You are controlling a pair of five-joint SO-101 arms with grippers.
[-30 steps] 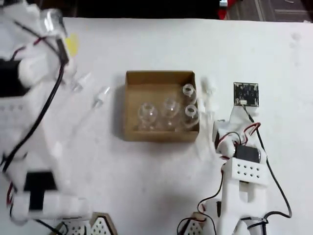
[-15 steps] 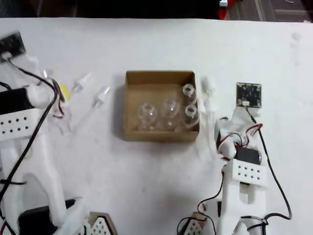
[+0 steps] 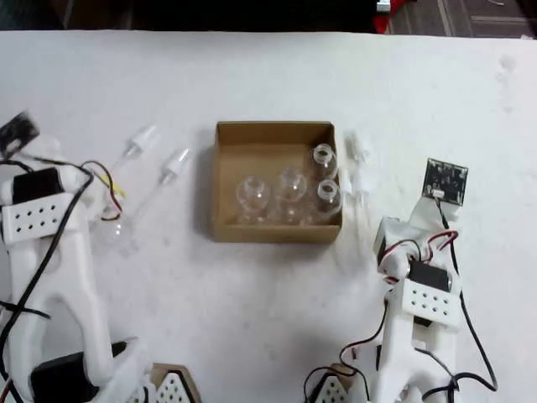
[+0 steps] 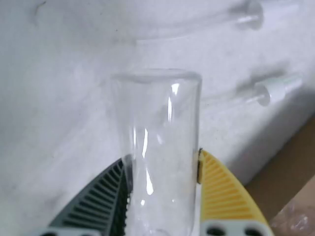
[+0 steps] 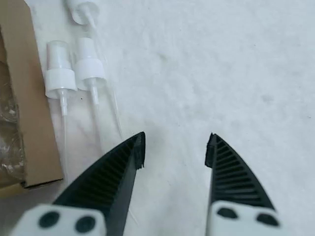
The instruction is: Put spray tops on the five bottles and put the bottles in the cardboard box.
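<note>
While we looked down on the white table point(image 3: 268, 75), we saw a brown cardboard box point(image 3: 252, 138) lying open in the middle of it. Four clear round bottles point(image 3: 292, 186) stood inside the box. Three of them made a row along the near wall, and one stood in the far right corner. None of the four had a spray top on.

The left gripper point(image 4: 163, 160) was clamped on a fifth clear bottle point(image 4: 157, 137). Its black finger point(image 4: 110, 196) pressed one side of the bottle and its yellow finger point(image 4: 221, 191) pressed the other side. The bottle's mouth was open. This bottle was out to the left of the box, well apart from it.

Two white plastic spray tops point(image 3: 174, 164) lay on the table between the left arm and the box, with their thin tubes stretched out.

The right gripper point(image 5: 175, 140) hung over bare table to the right of the box, and its two black fingers were spread wide with nothing between them. More white spray tops point(image 5: 89, 66) lay side by side just beside the right wall of the box, close to the right gripper.
</note>
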